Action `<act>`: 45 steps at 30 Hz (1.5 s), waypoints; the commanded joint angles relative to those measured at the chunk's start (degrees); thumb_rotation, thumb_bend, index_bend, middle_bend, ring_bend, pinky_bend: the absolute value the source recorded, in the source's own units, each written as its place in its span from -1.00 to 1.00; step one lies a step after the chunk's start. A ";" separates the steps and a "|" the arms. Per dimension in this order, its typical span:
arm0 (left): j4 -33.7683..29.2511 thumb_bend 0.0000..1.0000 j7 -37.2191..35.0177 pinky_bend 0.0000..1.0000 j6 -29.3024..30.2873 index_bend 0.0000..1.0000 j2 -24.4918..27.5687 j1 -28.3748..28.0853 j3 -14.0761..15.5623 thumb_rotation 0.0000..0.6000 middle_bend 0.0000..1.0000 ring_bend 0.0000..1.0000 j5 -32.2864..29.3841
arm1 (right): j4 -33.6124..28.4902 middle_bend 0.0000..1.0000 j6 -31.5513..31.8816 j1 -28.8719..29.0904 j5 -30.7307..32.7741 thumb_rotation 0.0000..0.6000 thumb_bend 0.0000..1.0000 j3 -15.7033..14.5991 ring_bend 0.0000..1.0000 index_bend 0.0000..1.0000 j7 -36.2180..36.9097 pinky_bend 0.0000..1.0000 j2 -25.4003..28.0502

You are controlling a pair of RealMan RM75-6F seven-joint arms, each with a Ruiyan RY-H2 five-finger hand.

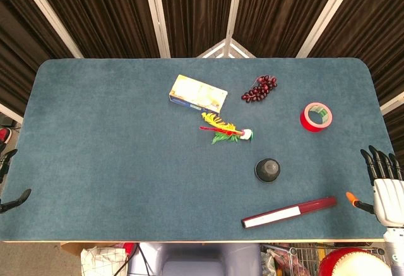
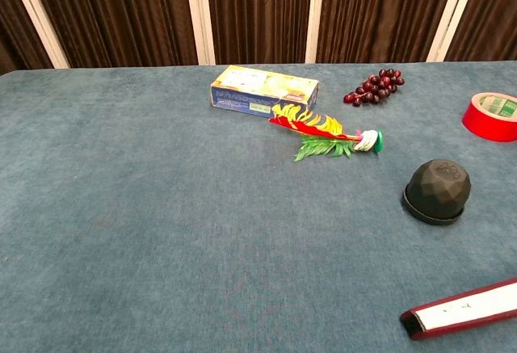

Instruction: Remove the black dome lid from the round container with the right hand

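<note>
The black dome lid (image 1: pixel 268 169) sits on its low round container, right of the table's middle; in the chest view the black dome lid (image 2: pixel 438 189) covers a dark base rim. My right hand (image 1: pixel 381 182) hangs off the table's right edge with fingers spread and nothing in it, well to the right of the lid. At the left edge only dark fingertips of my left hand (image 1: pixel 9 181) show, apart and empty. Neither hand appears in the chest view.
A long dark-red and white box (image 1: pixel 289 212) lies near the front edge, between the lid and my right hand. A red tape roll (image 1: pixel 315 117), grapes (image 1: pixel 259 89), a yellow-blue carton (image 1: pixel 197 93) and a feather toy (image 1: pixel 226 129) lie farther back.
</note>
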 commanded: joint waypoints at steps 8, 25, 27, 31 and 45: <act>-0.35 -0.39 0.27 -0.82 0.64 -0.74 -0.05 0.26 0.44 1.00 -1.00 -1.00 1.08 | -0.50 -0.93 0.40 -0.76 -0.47 1.00 -0.66 -0.89 -0.85 -0.96 1.07 -1.00 0.40; -0.39 -0.39 -0.25 -0.82 0.89 -0.75 0.09 0.51 0.44 1.00 -1.00 -1.00 1.02 | -4.90 -0.93 -7.85 2.83 -2.40 1.00 -0.66 -3.17 -0.86 -0.96 9.14 -1.00 0.96; -0.33 -0.39 -0.08 -0.82 0.72 -0.75 0.03 0.47 0.47 1.00 -1.00 -1.00 0.93 | -4.95 -0.93 -8.40 3.56 -2.53 1.00 -0.67 -2.82 -0.88 -0.96 9.86 -1.00 0.35; -0.30 -0.39 0.41 -0.82 0.16 -0.75 -0.14 0.21 0.37 1.00 -1.00 -1.00 0.50 | -3.95 -0.93 -10.50 5.72 -1.23 1.00 -0.71 -1.30 -0.98 -0.96 9.78 -1.00 -2.49; -0.23 -0.39 1.71 -0.82 -0.02 -0.75 -0.66 0.06 0.17 1.00 -1.00 -1.00 -0.04 | 1.01 -0.93 -23.10 13.31 5.40 1.00 -0.72 0.40 -1.00 -0.96 5.99 -1.00 -9.60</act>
